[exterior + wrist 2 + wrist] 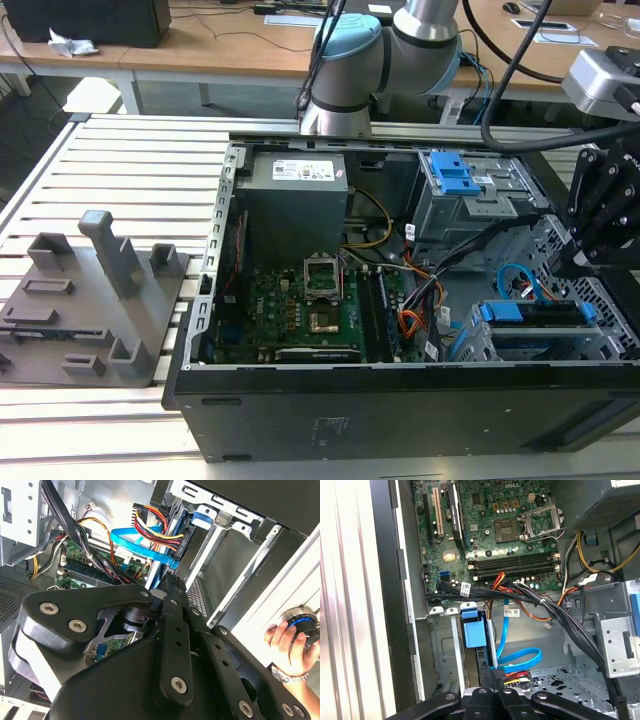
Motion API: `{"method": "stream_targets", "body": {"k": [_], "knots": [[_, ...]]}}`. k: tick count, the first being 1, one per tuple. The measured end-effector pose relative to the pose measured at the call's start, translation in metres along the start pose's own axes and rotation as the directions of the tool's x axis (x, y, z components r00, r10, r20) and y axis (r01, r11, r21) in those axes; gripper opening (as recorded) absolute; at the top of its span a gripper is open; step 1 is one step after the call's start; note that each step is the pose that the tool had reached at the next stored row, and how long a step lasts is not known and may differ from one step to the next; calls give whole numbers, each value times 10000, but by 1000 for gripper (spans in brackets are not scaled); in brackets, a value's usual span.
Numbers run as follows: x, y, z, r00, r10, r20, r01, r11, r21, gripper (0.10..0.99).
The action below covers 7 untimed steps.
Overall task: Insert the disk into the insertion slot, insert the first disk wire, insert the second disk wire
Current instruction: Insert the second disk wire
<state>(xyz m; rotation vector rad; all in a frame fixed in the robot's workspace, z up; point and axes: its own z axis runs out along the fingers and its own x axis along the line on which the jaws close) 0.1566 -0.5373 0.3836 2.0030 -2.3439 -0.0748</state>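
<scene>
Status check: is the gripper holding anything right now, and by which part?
No, nothing. The gripper is right at the plug end of the light-blue cable, but it does not clamp that plug.

One disk (530, 312) (seated), one light-blue cable (520, 655), one hand (290, 642)

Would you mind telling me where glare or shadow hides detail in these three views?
Exterior view: evenly lit; the black case front is dark. Second wrist view: white metal panel washed out by glare, the hand's body near-black. First wrist view: slatted table glares pale; motherboard reads clearly.
</scene>
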Motion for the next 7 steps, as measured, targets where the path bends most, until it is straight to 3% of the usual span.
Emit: {"method": "stream_targets", "body": {"k": [7], "knots": [[0, 2, -1, 10000, 0, -2, 0, 10000, 0, 106]]}}
